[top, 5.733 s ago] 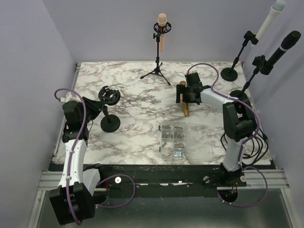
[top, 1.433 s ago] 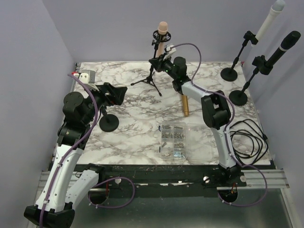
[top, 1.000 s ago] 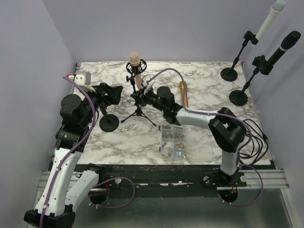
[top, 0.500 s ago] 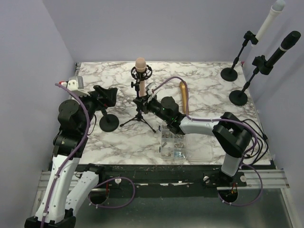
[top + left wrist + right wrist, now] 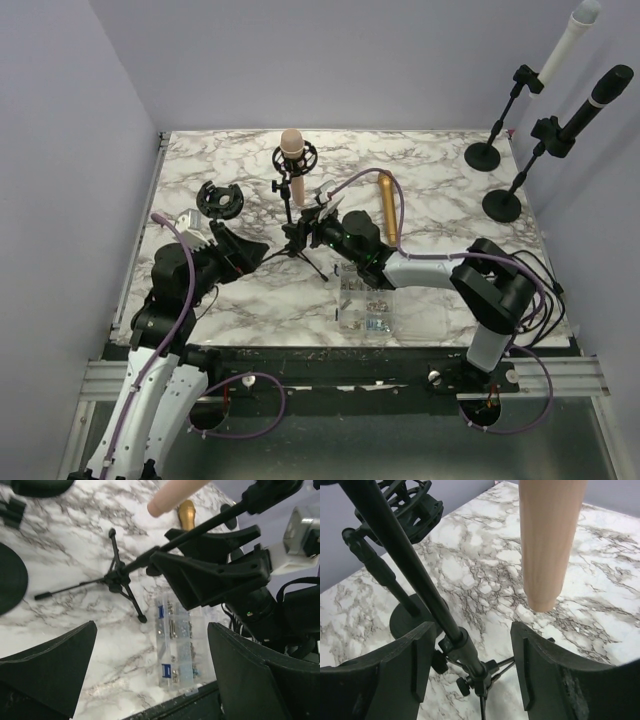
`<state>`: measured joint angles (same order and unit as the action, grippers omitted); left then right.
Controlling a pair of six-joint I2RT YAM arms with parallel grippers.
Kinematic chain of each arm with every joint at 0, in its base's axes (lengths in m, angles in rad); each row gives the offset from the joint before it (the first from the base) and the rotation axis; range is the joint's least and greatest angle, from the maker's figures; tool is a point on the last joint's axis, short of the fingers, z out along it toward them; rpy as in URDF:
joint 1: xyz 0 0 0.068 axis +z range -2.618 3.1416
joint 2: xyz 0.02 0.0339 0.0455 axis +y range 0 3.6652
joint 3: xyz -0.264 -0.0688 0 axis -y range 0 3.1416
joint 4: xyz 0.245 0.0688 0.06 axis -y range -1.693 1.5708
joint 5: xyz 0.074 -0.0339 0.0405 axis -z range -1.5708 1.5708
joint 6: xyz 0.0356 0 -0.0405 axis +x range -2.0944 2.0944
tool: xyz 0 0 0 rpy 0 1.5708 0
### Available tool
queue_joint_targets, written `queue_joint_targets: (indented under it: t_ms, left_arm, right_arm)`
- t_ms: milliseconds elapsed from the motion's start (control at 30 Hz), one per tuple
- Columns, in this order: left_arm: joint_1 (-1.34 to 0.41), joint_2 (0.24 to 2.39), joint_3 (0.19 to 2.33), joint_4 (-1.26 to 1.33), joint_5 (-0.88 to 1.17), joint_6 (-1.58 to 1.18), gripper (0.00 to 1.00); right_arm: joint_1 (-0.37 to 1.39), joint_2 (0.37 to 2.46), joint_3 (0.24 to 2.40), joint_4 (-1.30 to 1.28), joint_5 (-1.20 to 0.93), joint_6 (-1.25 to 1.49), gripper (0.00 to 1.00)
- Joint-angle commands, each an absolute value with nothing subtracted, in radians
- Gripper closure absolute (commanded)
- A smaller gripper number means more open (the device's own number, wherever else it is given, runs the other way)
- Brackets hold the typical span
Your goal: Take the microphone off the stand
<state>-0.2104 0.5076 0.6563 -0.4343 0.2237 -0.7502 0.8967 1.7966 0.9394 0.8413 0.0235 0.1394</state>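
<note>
A peach microphone [image 5: 291, 148] stands upright in the black shock mount of a tripod stand [image 5: 291, 222] at mid table. My right gripper [image 5: 306, 233] is open around the stand's pole [image 5: 422, 587]. The pole is close to the left finger [image 5: 402, 667], with a wide gap to the right finger. The microphone's lower end [image 5: 547, 545] hangs above the right finger. My left gripper [image 5: 243, 256] is wide open just left of the tripod, well above the table, with nothing between its fingers. From the left wrist, the tripod [image 5: 119, 575] and the right gripper [image 5: 220, 572] lie ahead.
A gold microphone [image 5: 386, 204] lies on the marble behind the right arm. An empty stand's shock mount [image 5: 220, 198] rises at the left. A clear box of screws [image 5: 364, 295] sits at the front. Two more microphones on stands [image 5: 560, 60] are at the far right.
My right gripper, shut on the stand's pole a moment ago, has opened. The left gripper has swung from beside the empty stand toward the front, near the tripod's feet.
</note>
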Motion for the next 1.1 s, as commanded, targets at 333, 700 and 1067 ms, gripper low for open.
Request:
queue_joint_targets:
  t_ms: [333,700,1067]
  left_arm:
    - [-0.424,0.537,0.420,-0.132,0.017,-1.042,0.11]
    - [-0.529,0.821,0.378,0.258,-0.202,-0.907,0.16]
    - [-0.561,0.980,0.446,0.358,-0.231,-0.881,0.32]
  right_arm:
    - [0.899,1.278,0.657,0.634,0.144,0.240,0.12]
    - [0.897,1.021,0.435,0.713,0.258,0.179,0.11]
    - [0.897,0.976,0.382,0.773,0.260,0.179,0.12]
